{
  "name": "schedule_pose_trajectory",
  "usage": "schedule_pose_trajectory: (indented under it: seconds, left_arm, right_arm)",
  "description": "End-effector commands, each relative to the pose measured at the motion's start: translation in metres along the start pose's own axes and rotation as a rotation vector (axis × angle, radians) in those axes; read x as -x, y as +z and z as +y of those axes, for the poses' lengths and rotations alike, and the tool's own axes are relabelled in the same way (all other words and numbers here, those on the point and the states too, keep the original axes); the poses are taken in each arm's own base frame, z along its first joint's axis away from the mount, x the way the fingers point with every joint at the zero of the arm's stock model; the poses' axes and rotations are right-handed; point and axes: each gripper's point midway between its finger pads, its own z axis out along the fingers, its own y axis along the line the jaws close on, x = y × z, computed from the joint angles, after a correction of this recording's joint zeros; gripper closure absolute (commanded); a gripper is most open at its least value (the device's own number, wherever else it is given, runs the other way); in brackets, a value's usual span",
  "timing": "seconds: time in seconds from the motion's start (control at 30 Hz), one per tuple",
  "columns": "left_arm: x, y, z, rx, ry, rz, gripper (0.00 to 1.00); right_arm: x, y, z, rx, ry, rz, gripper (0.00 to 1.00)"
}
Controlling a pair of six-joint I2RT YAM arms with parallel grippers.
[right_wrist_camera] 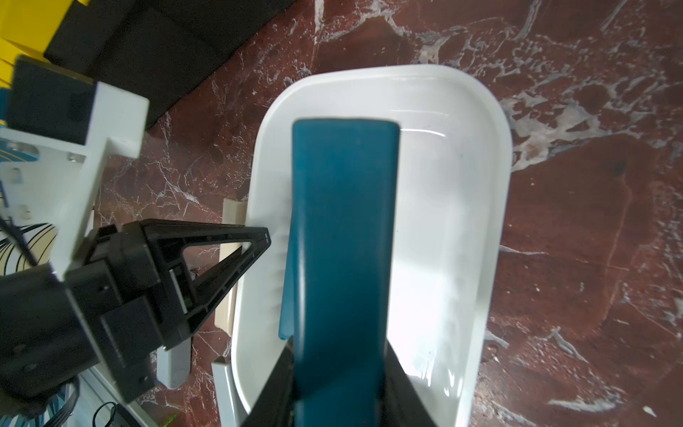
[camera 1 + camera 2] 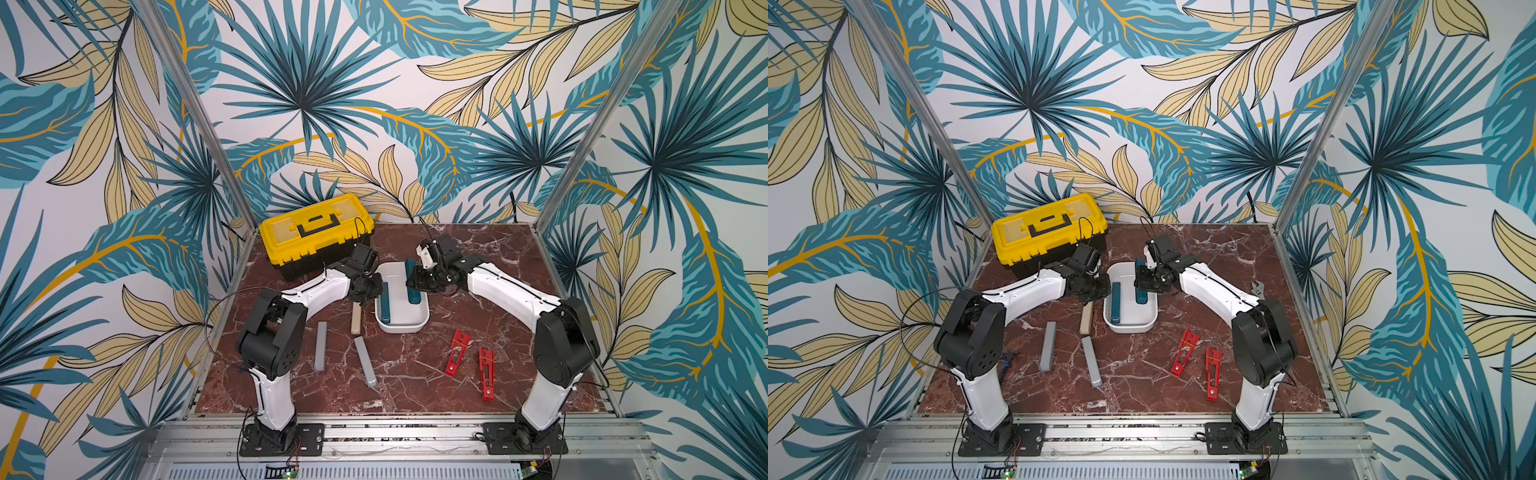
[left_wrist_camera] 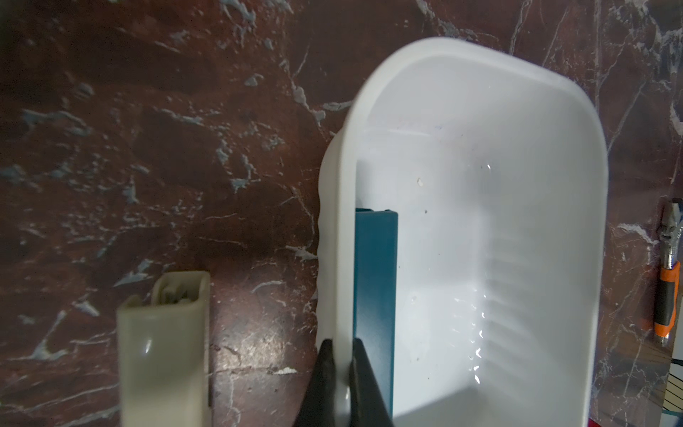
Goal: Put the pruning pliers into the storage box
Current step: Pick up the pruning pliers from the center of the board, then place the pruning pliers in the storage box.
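The white storage box (image 2: pixel 401 330) (image 2: pixel 1129 328) stands mid-table. One teal piece of the pruning pliers (image 2: pixel 385 301) (image 3: pixel 375 277) lies inside along its left wall. My left gripper (image 2: pixel 371 291) (image 3: pixel 342 373) is shut on that wall's rim (image 3: pixel 345 222). My right gripper (image 2: pixel 414 281) (image 1: pixel 338 369) is shut on a second teal piece (image 1: pixel 343 240) (image 2: pixel 1140 293), held tilted over the box. On the table lie a beige piece (image 2: pixel 356 322) (image 3: pixel 166 340), two grey pieces (image 2: pixel 320 345) (image 2: pixel 365 361) and two red pieces (image 2: pixel 457 352) (image 2: pixel 486 372).
A yellow-lidded black toolbox (image 2: pixel 316 232) (image 2: pixel 1046 232) stands at the back left, close behind the left arm. An orange-handled wrench (image 2: pixel 1258 286) (image 3: pixel 669 281) lies right of the box, behind the right arm. Metal frame posts stand at the table's back corners.
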Motion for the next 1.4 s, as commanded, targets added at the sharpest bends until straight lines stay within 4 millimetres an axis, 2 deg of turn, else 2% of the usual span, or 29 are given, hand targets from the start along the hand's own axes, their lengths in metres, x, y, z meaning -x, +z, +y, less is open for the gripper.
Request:
schedule_pose_trajectory:
  seconds: [0.0, 0.27, 0.6, 1.37]
  left_arm:
    - [0.008, -0.013, -0.008, -0.042, -0.006, -0.03, 0.97]
    - [0.008, -0.015, -0.007, -0.037, -0.006, -0.034, 0.97]
    - [0.004, -0.012, -0.005, -0.038, -0.012, -0.027, 0.97]
    - [0.004, -0.011, -0.005, -0.042, -0.021, -0.03, 0.97]
  right_arm:
    - [-0.001, 0.011, 0.008, 0.012, -0.001, 0.011, 0.88]
    - [-0.008, 0.032, 0.01, 0.016, 0.003, 0.031, 0.88]
    - [-0.015, 0.051, 0.0, -0.009, 0.009, 0.058, 0.88]
    - [-0.033, 0.07, 0.002, -0.02, 0.003, 0.105, 0.88]
